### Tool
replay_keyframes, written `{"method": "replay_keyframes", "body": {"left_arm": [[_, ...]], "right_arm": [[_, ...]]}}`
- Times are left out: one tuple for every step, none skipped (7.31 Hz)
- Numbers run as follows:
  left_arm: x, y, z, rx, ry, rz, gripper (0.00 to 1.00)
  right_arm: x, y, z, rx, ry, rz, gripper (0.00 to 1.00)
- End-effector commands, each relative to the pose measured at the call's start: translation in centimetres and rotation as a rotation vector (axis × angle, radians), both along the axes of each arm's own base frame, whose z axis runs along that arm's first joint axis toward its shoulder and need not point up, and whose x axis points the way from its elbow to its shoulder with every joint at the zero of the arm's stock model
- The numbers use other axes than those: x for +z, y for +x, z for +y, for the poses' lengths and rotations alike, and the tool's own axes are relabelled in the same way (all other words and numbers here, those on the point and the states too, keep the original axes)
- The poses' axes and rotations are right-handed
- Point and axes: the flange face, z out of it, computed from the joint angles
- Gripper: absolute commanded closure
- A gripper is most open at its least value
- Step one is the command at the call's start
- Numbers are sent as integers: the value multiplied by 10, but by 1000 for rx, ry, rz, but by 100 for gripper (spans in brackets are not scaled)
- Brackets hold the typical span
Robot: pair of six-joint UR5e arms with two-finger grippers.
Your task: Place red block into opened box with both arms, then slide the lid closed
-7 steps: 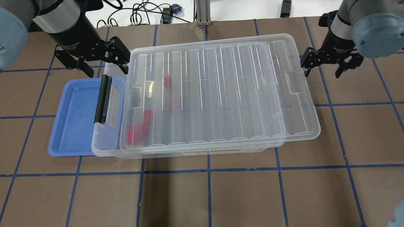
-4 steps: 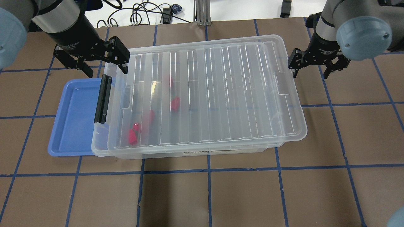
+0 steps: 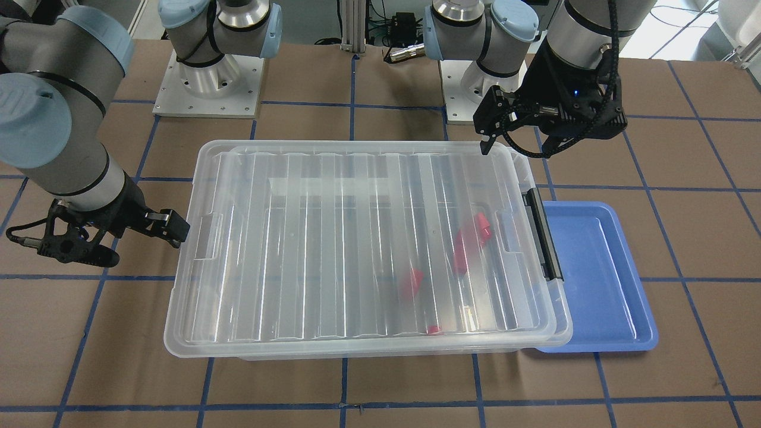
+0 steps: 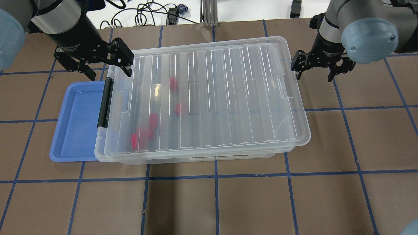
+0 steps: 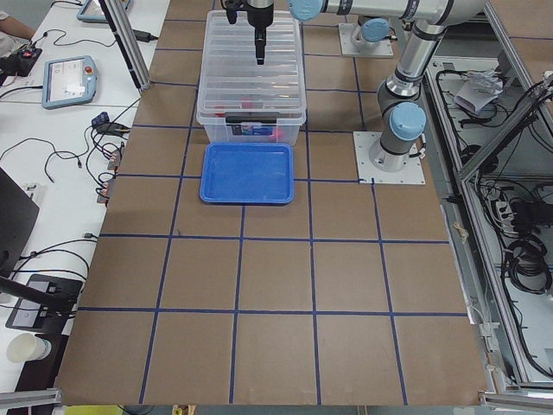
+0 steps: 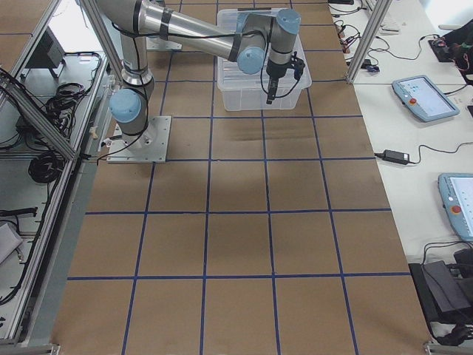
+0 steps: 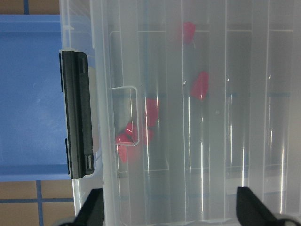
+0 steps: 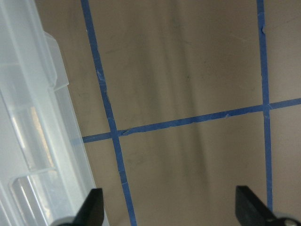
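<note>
The clear box [image 4: 228,157] lies across the table with its black bar [image 4: 105,102] on the left short side. The ridged clear lid [image 4: 228,98] rests on top and covers nearly all of it, slightly askew, its right end overhanging a little. Several red blocks [image 4: 180,108] show blurred through the lid near the bar end, also in the left wrist view [image 7: 200,84]. My left gripper [image 4: 107,67] hangs open over the lid's far left corner. My right gripper [image 4: 314,71] stands open and empty at the lid's right end, one finger [image 4: 297,70] right beside the rim.
A blue tray [image 4: 75,130] lies partly under the box's left end. Brown table paper with blue tape lines [image 4: 215,176] spreads in front. Cables [image 4: 147,13] lie beyond the far edge. The arm bases [image 3: 208,77] stand behind the box in the front-facing view.
The lid has slid left over the box toward the black bar. My right gripper has followed its right end leftward. The left gripper has hardly moved.
</note>
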Motion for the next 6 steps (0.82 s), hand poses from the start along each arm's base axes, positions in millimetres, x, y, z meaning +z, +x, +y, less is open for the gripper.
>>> {"method": "replay_keyframes", "body": {"left_arm": [[2, 0, 2, 1, -5, -3, 0], [5, 3, 3, 2, -8, -36, 0], [4, 6, 3, 7, -11, -58, 0], [1, 6, 1, 10, -5, -56, 0], [3, 6, 2, 7, -8, -57, 0], [3, 6, 2, 10, -8, -56, 0]], "right_arm": [[0, 0, 0, 0, -1, -1, 0], [8, -1, -3, -1, -17, 1, 0], [26, -2, -3, -3, -23, 3, 0], [51, 0, 4, -1, -17, 4, 0], [90, 2, 27, -3, -40, 2, 0], [131, 8, 59, -9, -105, -11, 0]]}}
